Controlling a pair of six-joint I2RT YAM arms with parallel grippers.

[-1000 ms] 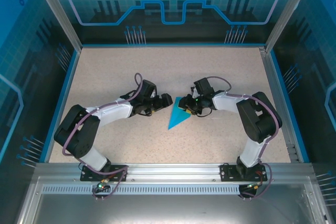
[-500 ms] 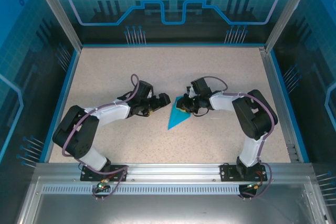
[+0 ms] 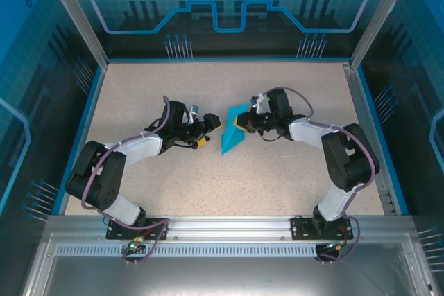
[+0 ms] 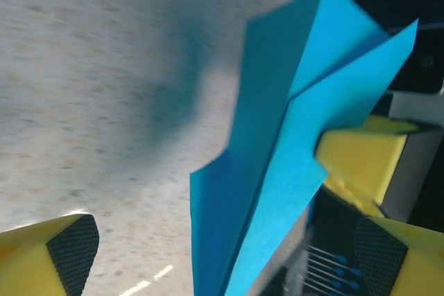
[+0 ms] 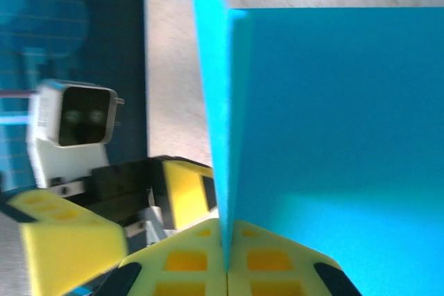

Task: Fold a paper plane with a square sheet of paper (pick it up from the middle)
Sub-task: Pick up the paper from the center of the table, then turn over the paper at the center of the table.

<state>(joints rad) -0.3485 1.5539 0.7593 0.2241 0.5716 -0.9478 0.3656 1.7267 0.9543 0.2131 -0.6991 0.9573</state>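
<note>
Above the speckled table [image 3: 277, 185], the right gripper [image 3: 241, 124], reaching left, pinches the paper plane [image 3: 229, 138], nose angled near-left; the left gripper [image 3: 208, 133] gapes.

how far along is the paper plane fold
Done: the plane is already creased to a point, with layered wings. In hand: the right fingers are pinched shut on its fold, seemingly lifting it off the table; the left fingers stand open beside it. Left: probably only tidying the wings and setting it down.
</note>
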